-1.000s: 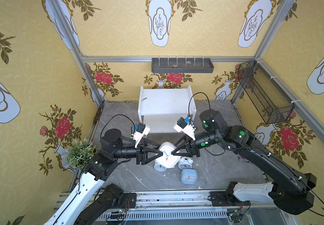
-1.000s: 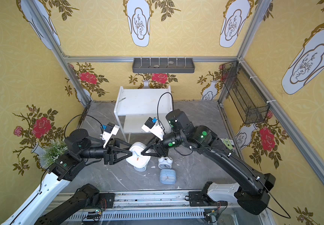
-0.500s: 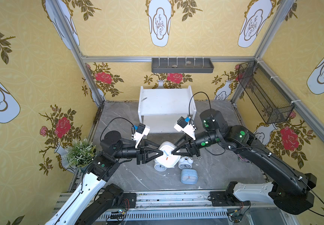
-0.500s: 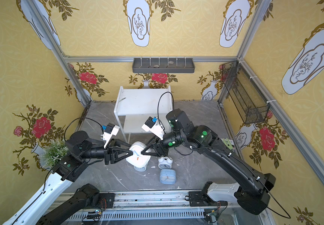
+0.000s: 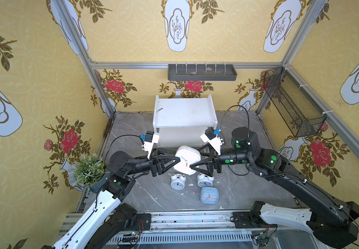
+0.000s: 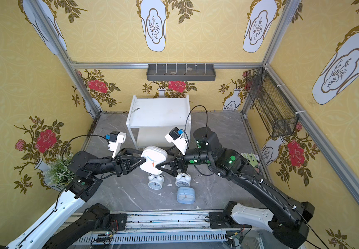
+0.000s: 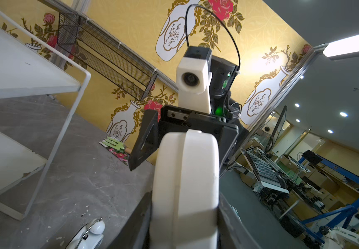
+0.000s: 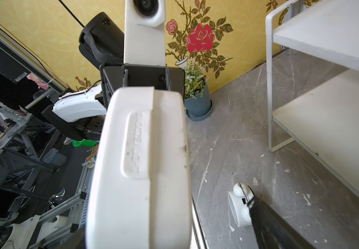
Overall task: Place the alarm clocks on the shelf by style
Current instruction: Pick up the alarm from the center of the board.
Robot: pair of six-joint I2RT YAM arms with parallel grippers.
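The white rounded-square clock [image 5: 187,160] hangs mid-frame above the grey marbled counter [image 5: 239,189]. Only the left claw [image 5: 175,158] pinches it, face and back, while the right claw [image 5: 196,160] straddles it with jaws spread. Its smooth plastic shell and rounded edges offer little bite, so it could slip or pivot, dropping onto a round twin-bell clock [image 5: 177,182] below, short of the flat white shelf [image 5: 185,112] at upper centre.

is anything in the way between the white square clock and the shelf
Nothing visible. The left gripper holds the white square clock in front of the shelf; the open right gripper is beside it, and the twin-bell clocks and light blue clock sit on the floor on the robot's side.
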